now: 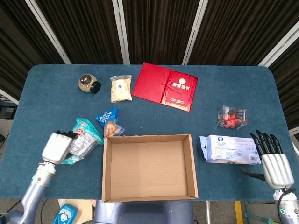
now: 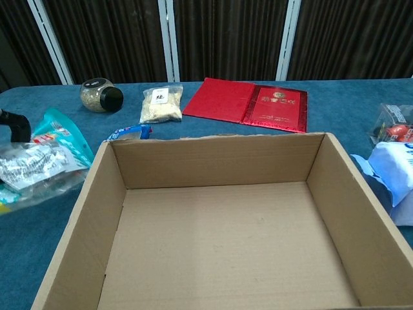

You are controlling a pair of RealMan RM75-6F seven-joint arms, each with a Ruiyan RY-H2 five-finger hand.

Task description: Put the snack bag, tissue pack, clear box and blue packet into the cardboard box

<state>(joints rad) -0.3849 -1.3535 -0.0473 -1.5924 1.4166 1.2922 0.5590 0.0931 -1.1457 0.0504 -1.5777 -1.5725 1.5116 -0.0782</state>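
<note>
L hand holding snack bag beside cardboard box, R hand open

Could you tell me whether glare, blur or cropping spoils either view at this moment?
Head view: evenly lit, sharp throughout. Chest view: snack bag shows silvery glare on its foil; tissue pack and clear box are cropped at the right edge.

L hand: back up, fingers curled fwd over snack bag, gripping it; bag's far end tilted up per chest view. L forearm runs down-left to frame bottom. In chest view only dark fingertip at left edge.

R hand: back up, low at right edge, fingers straight, slightly apart, pointing away from robot, holding nothing. Wrist below at frame corner. Not visible in chest view.
</note>
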